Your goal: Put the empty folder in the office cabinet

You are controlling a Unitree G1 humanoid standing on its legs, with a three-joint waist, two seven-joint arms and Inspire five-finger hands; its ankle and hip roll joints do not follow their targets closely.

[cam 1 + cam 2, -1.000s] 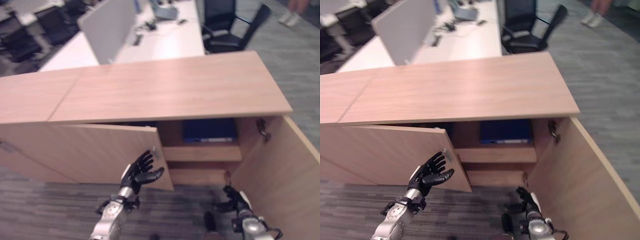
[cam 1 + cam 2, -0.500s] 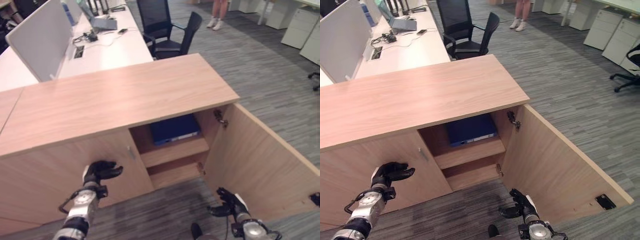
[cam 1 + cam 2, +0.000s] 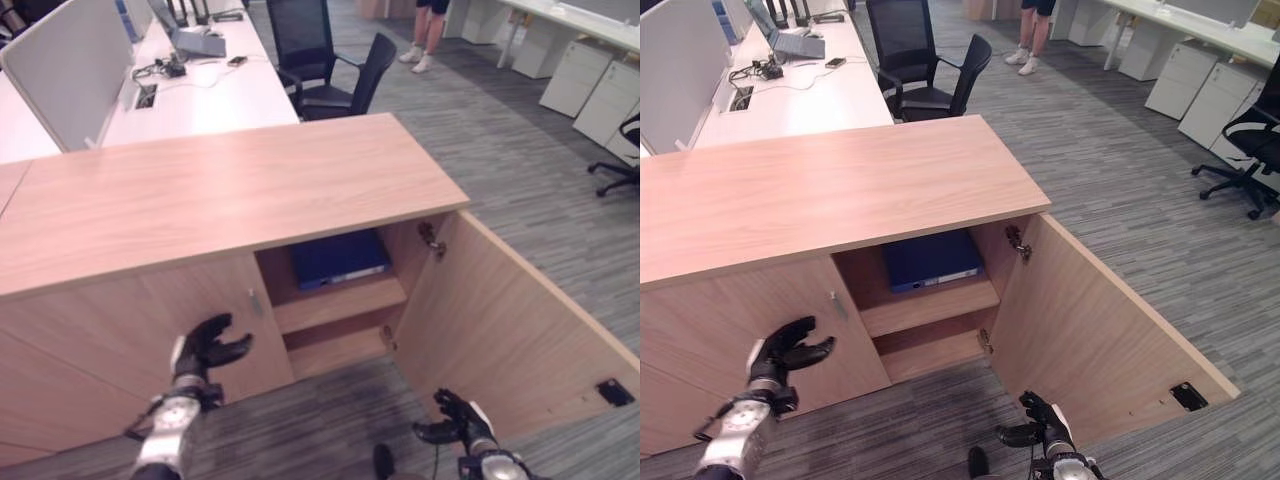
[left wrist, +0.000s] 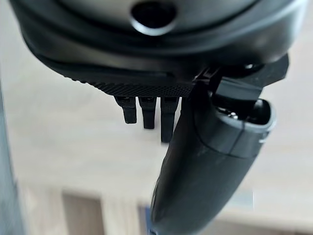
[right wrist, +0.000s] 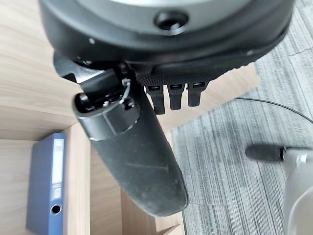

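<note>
Left eye view: blue folder (image 3: 338, 257) lies flat on the cabinet's (image 3: 230, 190) upper shelf, spine facing me, my left hand (image 3: 205, 352) and right hand (image 3: 452, 423) loosely open, empty.

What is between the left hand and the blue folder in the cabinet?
In the left eye view, the closed left door lies between the left hand and the blue folder on the upper shelf.
</note>
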